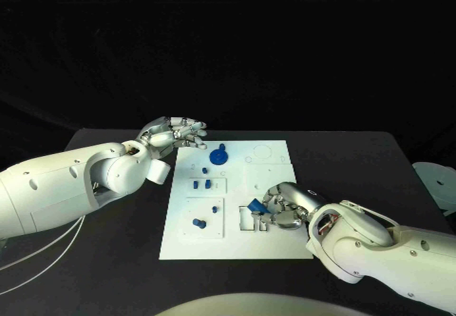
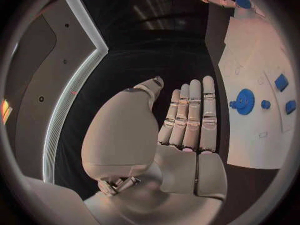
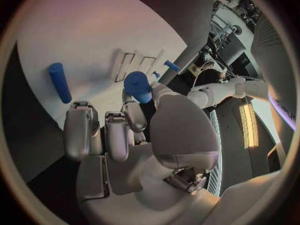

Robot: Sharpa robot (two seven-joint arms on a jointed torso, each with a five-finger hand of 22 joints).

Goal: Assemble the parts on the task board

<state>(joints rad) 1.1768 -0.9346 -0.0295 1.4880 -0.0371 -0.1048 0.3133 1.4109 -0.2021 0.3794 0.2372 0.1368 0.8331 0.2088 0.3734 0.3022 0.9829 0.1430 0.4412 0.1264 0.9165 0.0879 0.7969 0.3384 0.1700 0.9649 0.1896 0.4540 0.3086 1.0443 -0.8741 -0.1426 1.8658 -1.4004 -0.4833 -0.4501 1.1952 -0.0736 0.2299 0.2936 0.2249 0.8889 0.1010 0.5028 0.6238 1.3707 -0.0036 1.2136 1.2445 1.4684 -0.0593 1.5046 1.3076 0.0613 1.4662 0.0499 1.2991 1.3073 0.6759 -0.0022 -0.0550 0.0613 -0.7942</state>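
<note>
Midway through, by the look of it. Blue gear (image 1: 219,157) already seated at the white board's (image 1: 271,247) far end, small pegs (image 1: 200,185) standing mid-board. Right robot hand (image 1: 281,209) pinching a blue part (image 1: 255,206) over the near slots, not yet seated. Left robot hand (image 1: 176,134) hovering off the far-left corner, fingers apart, holding nothing.

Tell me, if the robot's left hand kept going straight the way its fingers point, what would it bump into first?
Probably the white task board. The left hand hovers beside the task board, fingers straight and pointing down towards it at a slant. The blue gear sits off to the side, though depth is uncertain.
</note>
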